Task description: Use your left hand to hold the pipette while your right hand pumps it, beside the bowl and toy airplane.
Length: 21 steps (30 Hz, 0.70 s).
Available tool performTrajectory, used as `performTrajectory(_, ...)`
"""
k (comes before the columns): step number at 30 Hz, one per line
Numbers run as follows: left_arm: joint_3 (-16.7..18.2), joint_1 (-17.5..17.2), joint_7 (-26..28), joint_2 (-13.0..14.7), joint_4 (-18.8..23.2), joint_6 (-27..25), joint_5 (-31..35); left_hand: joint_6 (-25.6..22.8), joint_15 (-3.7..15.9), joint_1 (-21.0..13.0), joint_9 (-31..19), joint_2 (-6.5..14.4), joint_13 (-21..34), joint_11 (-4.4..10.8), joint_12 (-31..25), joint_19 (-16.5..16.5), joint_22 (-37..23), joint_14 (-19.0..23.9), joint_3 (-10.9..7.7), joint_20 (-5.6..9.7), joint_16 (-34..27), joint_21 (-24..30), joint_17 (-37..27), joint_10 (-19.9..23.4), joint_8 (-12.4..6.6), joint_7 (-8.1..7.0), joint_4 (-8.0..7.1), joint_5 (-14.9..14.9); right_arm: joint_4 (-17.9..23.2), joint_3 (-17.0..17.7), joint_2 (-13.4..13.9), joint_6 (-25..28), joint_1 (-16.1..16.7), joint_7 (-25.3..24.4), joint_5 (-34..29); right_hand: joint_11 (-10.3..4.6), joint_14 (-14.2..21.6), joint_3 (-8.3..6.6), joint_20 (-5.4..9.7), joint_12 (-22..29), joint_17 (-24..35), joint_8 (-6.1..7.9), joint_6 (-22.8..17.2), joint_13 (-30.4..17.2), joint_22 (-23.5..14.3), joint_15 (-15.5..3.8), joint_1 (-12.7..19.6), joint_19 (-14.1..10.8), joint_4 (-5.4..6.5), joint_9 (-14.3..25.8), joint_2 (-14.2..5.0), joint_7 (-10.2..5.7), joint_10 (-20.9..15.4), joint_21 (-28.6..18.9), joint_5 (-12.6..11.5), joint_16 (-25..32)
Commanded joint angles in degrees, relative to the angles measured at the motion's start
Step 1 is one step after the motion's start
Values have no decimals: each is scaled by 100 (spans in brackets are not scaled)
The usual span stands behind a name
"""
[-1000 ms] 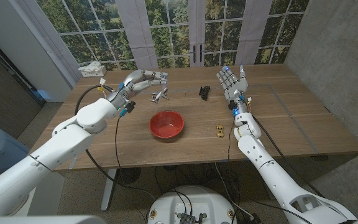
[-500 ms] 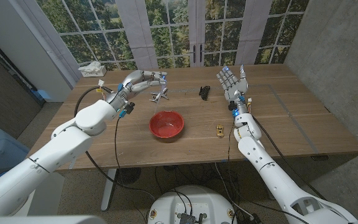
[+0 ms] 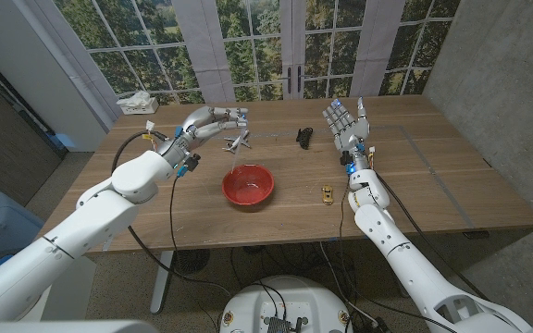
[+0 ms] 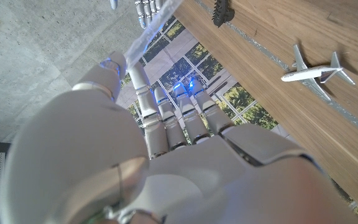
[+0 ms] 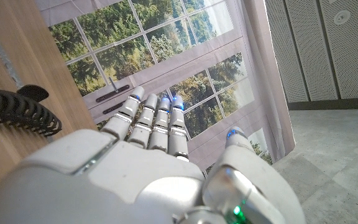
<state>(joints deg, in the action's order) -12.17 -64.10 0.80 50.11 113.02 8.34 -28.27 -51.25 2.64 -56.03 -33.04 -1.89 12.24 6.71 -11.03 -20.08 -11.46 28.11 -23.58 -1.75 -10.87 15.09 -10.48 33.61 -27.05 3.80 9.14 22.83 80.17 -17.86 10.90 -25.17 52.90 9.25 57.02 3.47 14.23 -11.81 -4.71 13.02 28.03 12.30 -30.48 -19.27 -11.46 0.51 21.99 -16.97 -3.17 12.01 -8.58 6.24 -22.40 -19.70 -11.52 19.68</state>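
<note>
Pipette (image 3: 239,167) pinched in left hand (image 3: 213,121), its thin clear stem hanging down from the fingertips toward the red bowl (image 3: 248,185); toy airplane (image 3: 237,141) just beyond the fingers. Holding step appears done. Right hand (image 3: 345,124) raised, fingers spread, empty, well apart from the left. Next move likely: open left hand. Count: one pipette, one bowl, one airplane.

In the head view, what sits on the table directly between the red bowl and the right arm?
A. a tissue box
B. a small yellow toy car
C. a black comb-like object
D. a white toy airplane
B: the small yellow toy car lies just right of the red bowl, beside the right arm.
</note>
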Motion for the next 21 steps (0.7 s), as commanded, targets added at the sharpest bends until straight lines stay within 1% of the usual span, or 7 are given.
performTrajectory(1,-32,57,-91,-32,-89,36,-110,71,657,33,40,-29,-6,-15,7,17,-1,-29,50,-13,-21,-28,-15,-51,73,3,-9,-56,-10,-17,5,-11,-15,-36,-29,40,1,-32,-20,41,18,15,-26,-21,-20,33,-20,-4,-21,5,-13,26,-23,-28,13,-30)
performTrajectory(9,-52,118,-116,-104,-180,40,-230,68,628,46,98,-36,-9,-27,-2,28,-2,-39,82,-30,-26,-33,-16,-68,121,9,-6,-96,-57,-30,1,9,-84,-54,-52,30,0,-42,-16,36,21,16,-30,-23,-20,34,-37,-1,-31,5,-12,24,-11,-28,14,-35)
performTrajectory(17,-100,251,-157,-159,-294,-4,-323,48,627,40,139,-11,-10,-32,-13,30,-3,-41,91,-35,-34,-33,-19,-66,147,7,-6,-119,-156,-45,-11,33,-177,-39,-72,23,5,-52,-25,35,23,17,-33,-24,-20,33,-50,2,-40,5,-10,27,-9,-28,15,-37)
performTrajectory(21,-116,335,-168,-232,-384,-22,-429,33,628,34,162,6,-11,-34,-18,27,-3,-42,95,-33,-38,-32,-20,-67,162,22,-5,-132,-211,-66,-15,11,-212,-36,-129,27,0,-58,-23,35,25,14,-28,-24,-20,36,-57,4,-46,5,-10,25,-11,-28,15,-41)
